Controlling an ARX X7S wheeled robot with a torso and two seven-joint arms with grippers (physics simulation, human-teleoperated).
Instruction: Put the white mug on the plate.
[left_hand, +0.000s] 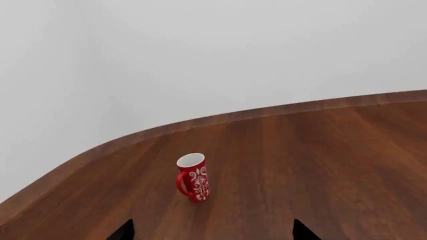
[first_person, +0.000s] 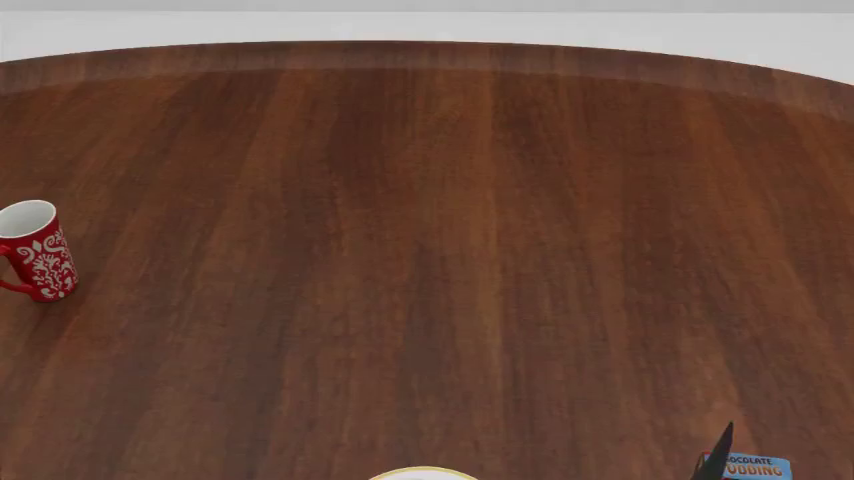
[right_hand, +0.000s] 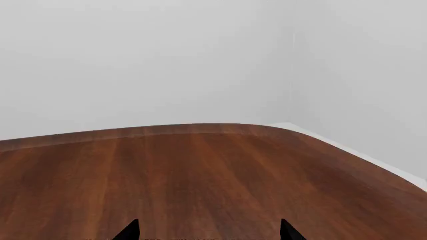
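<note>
A dark brown wooden desk (first_person: 441, 250) with a rounded outline fills the head view. A red ceramic mug with a white floral pattern (first_person: 38, 251) stands upright near the desk's left edge, handle toward the left. At the near edge, only a sliver of the round white plate with a thin tan-gold rim (first_person: 423, 473) is seen. A blue-labelled box (first_person: 750, 467) lies by the near right edge, partly hidden. The white mug is not seen in any view. The left pincer (left_hand: 212, 231) and right pincer (right_hand: 207, 231) are each released, tips spread wide, nothing held between them.
</note>
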